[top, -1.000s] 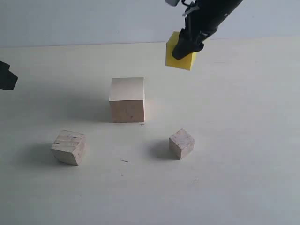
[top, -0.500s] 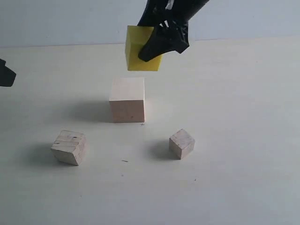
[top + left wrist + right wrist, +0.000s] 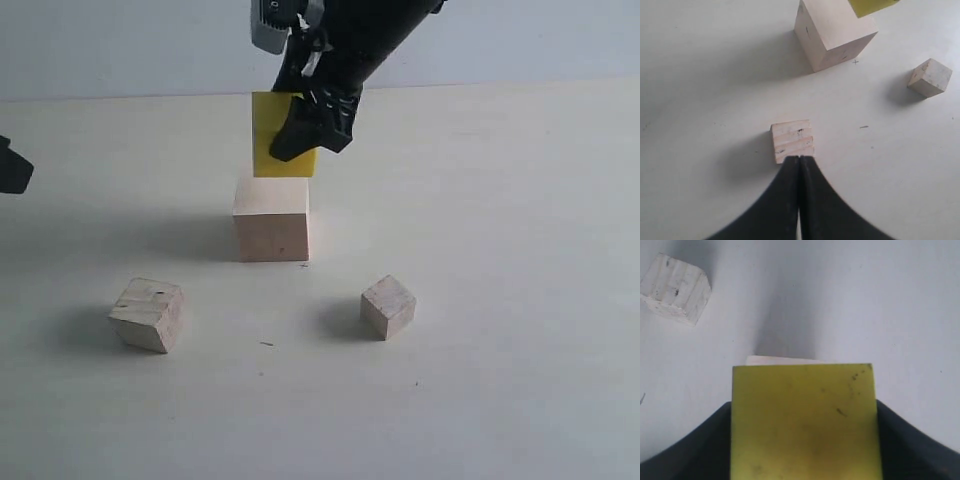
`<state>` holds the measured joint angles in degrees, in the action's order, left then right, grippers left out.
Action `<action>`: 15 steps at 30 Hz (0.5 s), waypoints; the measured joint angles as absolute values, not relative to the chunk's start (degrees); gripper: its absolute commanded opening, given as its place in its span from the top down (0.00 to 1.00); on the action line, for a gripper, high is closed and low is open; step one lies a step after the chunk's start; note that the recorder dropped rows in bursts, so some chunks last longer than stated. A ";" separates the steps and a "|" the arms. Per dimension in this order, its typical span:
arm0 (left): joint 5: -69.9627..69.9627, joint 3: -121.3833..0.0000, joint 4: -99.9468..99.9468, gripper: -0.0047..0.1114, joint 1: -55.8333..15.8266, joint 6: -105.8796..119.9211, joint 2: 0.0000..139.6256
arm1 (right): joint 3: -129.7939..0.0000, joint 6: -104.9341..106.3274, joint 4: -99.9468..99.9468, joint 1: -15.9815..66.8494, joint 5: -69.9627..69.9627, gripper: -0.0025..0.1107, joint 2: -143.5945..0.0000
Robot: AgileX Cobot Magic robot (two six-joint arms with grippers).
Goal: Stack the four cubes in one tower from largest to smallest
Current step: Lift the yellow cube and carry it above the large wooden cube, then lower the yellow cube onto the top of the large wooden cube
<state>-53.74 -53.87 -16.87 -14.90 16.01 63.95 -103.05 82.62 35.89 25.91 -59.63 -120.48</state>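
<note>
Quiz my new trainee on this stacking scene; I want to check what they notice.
1. True or false: the right gripper holds the bright yellow cube.
2. Which cube is right below the yellow one? A the large pale bare-wood cube; B the medium pale wood cube; C the small pale wood cube.
3. Fill in: the left gripper is ___ (open/shut).
Key: 1 true; 2 A; 3 shut.
</note>
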 measured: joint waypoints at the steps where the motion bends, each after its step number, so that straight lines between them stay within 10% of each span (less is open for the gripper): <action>1: -53.74 -53.87 -16.87 0.96 -14.90 16.01 63.95 | -103.05 81.93 35.66 25.91 -59.33 0.98 -120.48; 15: -53.74 -53.87 -16.87 0.96 -14.90 17.22 63.95 | -103.05 70.47 24.81 32.36 -54.63 0.98 -121.85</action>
<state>-53.74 -53.87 -16.87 -14.90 17.22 63.95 -103.05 70.47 24.81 32.36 -54.63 -121.85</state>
